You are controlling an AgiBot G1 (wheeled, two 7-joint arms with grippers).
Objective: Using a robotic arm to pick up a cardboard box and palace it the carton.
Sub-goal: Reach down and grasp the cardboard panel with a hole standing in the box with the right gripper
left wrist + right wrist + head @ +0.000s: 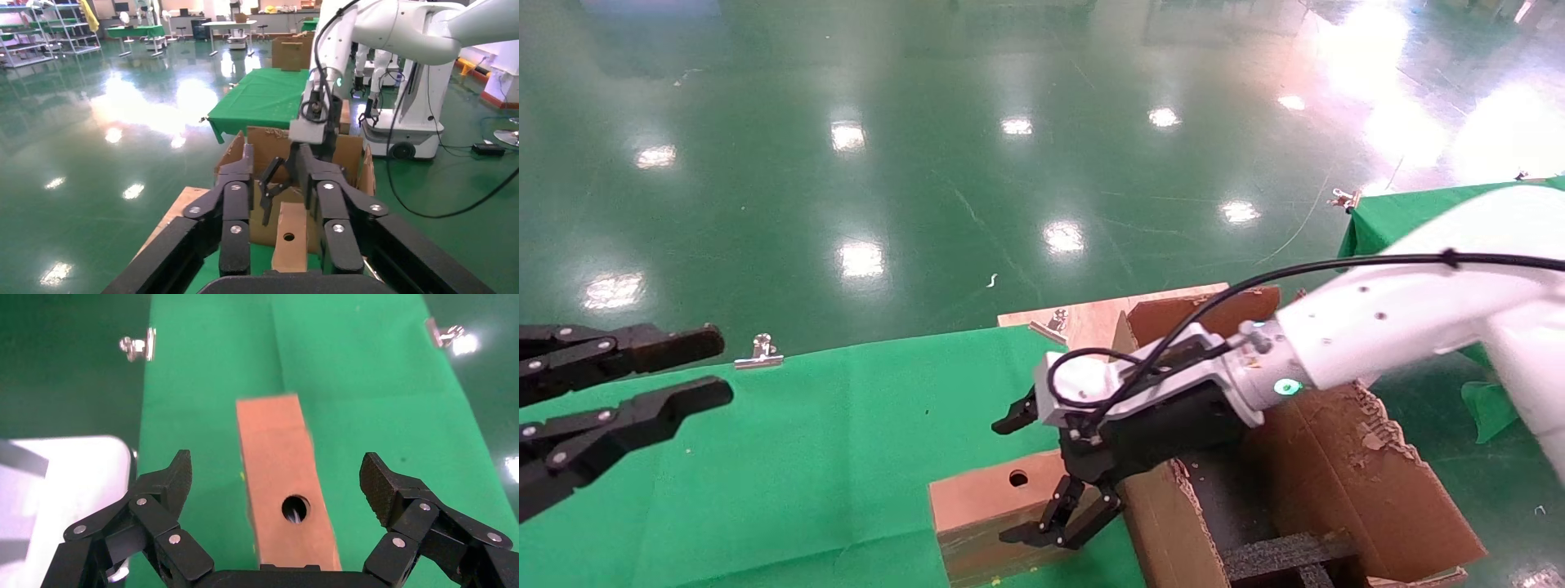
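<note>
The small brown cardboard box stands on the green cloth with its narrow holed face up, beside the carton. The white robotic arm reaches over the carton. My right gripper is open just above the box. In the right wrist view its fingers straddle the box without touching it, and the gripper is empty. My left gripper is partly open and closing at the far left. Its wrist view looks toward the box and carton.
Black notched foam lies inside the carton. The green cloth is held by metal clips over a wooden board. A second green-covered table stands at the right. Glossy green floor lies beyond.
</note>
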